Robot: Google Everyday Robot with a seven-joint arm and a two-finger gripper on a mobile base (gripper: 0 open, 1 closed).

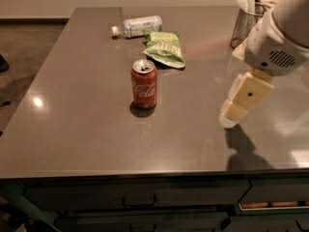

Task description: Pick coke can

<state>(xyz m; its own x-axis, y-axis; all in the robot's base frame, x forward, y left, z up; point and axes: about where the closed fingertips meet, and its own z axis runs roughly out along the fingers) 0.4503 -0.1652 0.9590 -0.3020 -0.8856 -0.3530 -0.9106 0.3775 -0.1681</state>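
Though hanging low over the right part of the table [87, 129], not seen touching it: the gripper [231, 119], cream-coloured, slanted down and to the left from a bulky white arm [275, 47] at the top right edge. Cannot tell whether spread wide or drawn narrow. Dark shadow [244, 146] on the tabletop just below and to the right of its tip.

Well apart from the gripper, off to the left: the coke can [144, 84], red with white script and a silver top. Standing upright on the table, a little left of middle, alone, touched by nothing. Small dark shadow around its base.

Behind the can, near but apart: a green snack bag [165, 49], crinkled, lying flat. Just beyond the bag, toward the far edge: a clear plastic bottle [140, 25] with a white label, lying on its side, cap end pointing left. Bottle and bag close together; cannot tell whether touching.

At the far right corner, partly hidden by the arm: a see-through cup [241, 28] with something white sticking out of the top.

Grey and glossy all over the tabletop, with a small bright glint [37, 102] near the left edge. Under the front edge: dark drawers [140, 197] with handles. Left of the table: brownish floor [24, 47].
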